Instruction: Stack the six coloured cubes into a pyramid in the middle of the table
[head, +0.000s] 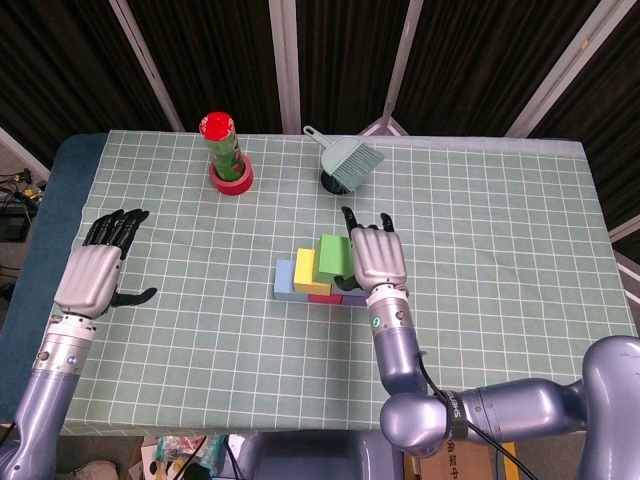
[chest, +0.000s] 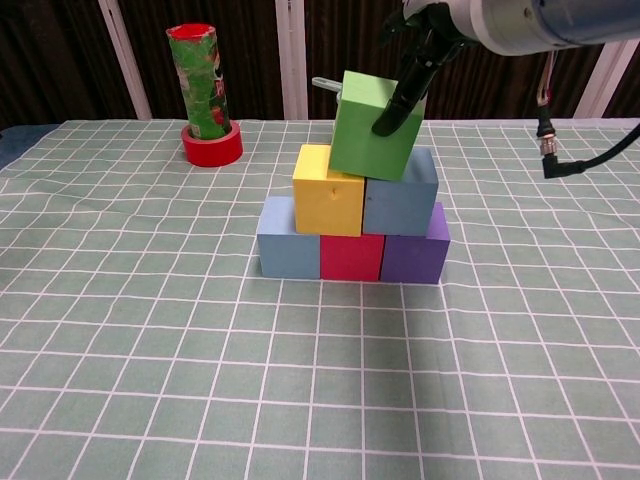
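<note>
In the middle of the table a light blue cube (chest: 288, 238), a red cube (chest: 351, 257) and a purple cube (chest: 415, 250) form a bottom row. A yellow cube (chest: 327, 190) and a grey-blue cube (chest: 402, 195) sit on them. My right hand (head: 375, 258) holds the green cube (chest: 370, 125) on top of those two, slightly tilted, with a finger (chest: 398, 100) down its front face. From the head view the hand hides much of the stack; the green cube (head: 333, 255) shows beside it. My left hand (head: 95, 272) is open above the table's left side, far from the cubes.
A green can with a red lid (head: 226, 150) stands in a red tape roll at the back left. A grey-green hand brush (head: 348, 163) stands on a dark base behind the stack. The checked cloth ends at a blue edge (head: 50, 215) on the left.
</note>
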